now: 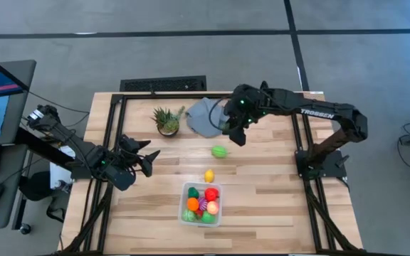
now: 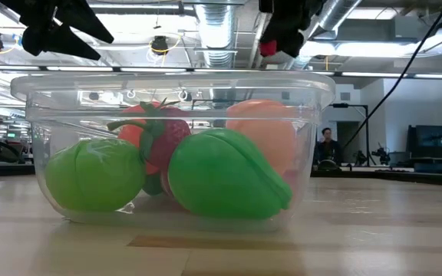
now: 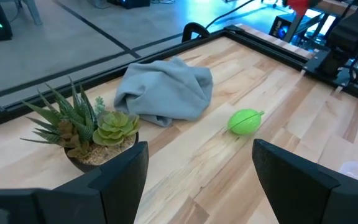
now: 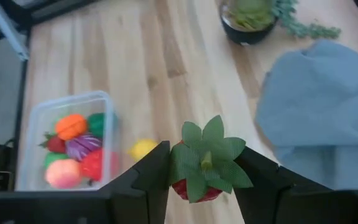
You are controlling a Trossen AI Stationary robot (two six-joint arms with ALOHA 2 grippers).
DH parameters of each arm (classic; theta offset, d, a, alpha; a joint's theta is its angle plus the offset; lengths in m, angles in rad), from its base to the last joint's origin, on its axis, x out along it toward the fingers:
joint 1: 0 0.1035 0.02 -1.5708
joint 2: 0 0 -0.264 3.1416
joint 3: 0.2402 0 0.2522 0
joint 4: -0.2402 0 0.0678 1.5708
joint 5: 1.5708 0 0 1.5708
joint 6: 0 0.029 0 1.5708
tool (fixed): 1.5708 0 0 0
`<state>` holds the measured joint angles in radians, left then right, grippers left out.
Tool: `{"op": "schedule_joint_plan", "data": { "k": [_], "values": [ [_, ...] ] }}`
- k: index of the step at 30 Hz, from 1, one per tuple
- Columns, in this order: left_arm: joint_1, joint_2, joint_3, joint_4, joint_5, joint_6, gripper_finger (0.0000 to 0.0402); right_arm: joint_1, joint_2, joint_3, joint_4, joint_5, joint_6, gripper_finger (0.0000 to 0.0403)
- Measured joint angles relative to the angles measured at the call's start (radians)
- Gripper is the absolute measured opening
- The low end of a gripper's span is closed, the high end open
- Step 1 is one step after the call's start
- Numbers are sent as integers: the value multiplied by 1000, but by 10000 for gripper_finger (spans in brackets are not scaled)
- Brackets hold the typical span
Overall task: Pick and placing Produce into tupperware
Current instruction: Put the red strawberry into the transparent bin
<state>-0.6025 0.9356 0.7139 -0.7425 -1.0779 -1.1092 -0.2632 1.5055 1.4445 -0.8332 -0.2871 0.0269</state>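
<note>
Pictured from above: right gripper raised over the far side of the wooden desk, fingers closed on a toy strawberry, red body pinched between the two dark pads and green leafy cap spread above them. Just beyond those fingers, a crumpled grey cloth; further along the same edge, a small potted succulent. Lower on the desk, below the held strawberry, a green toy fruit and a yellow toy fruit, both lying loose on the bare wood, apart from each other and outside the container. Near the front edge, the clear tupperware, already loaded with red, orange, green, pink and purple pieces; seen at desk level, a large green fruit and a rounder green one pressed against the near wall, a red tomato-like piece and a peach-coloured one behind them. Yellow fruit just beside the container's far rim.

Left gripper waiting over the left side of the desk, fingers spread well apart and holding nothing, pointed across the wood toward the green toy fruit, the cloth and the succulent, with none of them between the pads
</note>
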Motion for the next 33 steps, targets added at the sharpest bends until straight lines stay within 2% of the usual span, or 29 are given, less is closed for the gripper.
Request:
{"op": "schedule_joint_plan", "data": {
  "k": [12, 17, 22, 27, 33],
  "values": [
    [0, 0, 0, 2, 0, -11, 279, 140, -17, 0, 65, 3, 79, 165],
    [0, 0, 0, 21, 0, -11, 279, 152, -18, 0, 93, 26, 81, 176],
    [0, 0, 0, 48, 27, 2, 279, 152, -57, -6, 175, 28, 87, 171],
    [-1, 0, 0, 55, 45, 1, 279, 152, -122, -74, 272, 28, 123, 163],
    [-1, 0, 0, 61, 45, 0, 279, 194, -223, -215, 429, 73, 187, 174]
  ]
}}
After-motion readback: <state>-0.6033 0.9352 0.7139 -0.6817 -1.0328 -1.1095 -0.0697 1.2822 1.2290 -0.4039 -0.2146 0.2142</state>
